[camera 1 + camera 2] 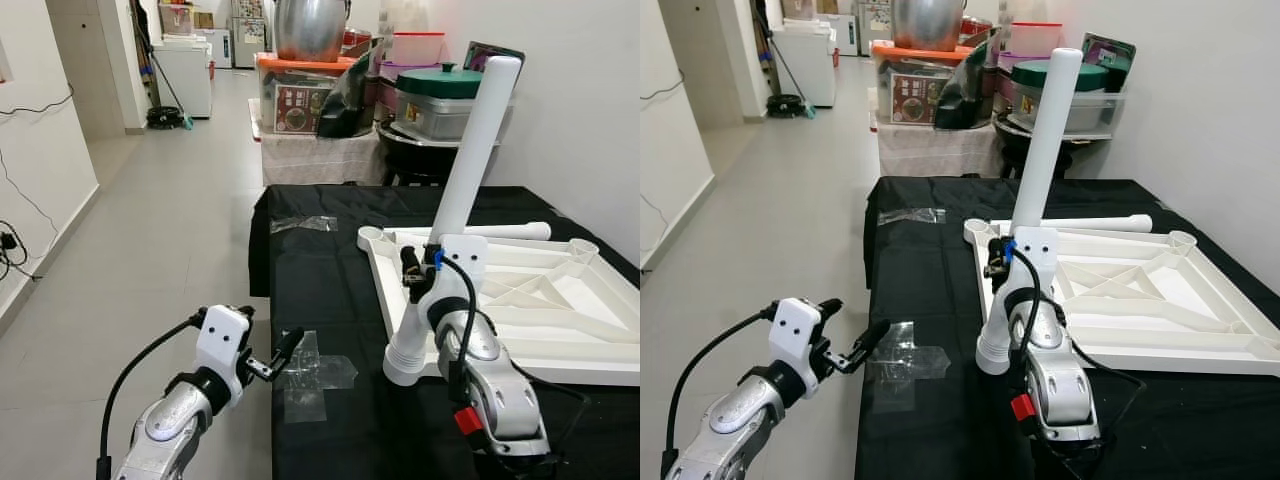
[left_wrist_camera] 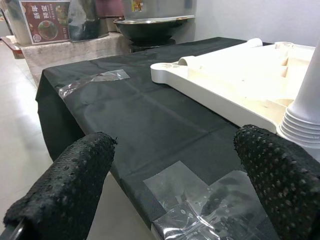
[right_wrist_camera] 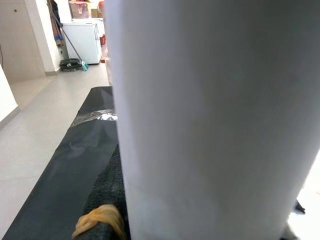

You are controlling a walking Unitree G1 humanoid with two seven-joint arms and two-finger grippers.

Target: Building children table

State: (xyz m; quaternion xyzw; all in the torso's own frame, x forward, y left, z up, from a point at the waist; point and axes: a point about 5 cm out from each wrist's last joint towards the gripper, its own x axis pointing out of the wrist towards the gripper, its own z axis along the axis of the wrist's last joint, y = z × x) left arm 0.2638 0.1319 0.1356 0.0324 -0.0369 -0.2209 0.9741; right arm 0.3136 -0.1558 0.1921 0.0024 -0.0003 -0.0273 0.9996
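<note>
The black cloth [image 1: 330, 270] covers the work surface, protecting it. The tabletop [image 1: 560, 300] lies upside down at 3 o'clock, sockets up for legs. The right gripper [image 1: 425, 290] pinches a leg [image 1: 465, 170], upright but leaning toward 1 o'clock, its ribbed foot at the tabletop's near corner, likely to seat it. A spare leg [image 1: 500, 232] lies at 12. The left gripper [image 1: 275, 358], fingers spread, hovers at 9 over tape [image 1: 315, 375].

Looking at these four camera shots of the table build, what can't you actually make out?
- Right gripper fingers: right wrist view, the white table leg blocks them.
- Leg's ribbed foot against the upturned tabletop: seated or not, unclear.
- Box labels behind: too small.
</note>
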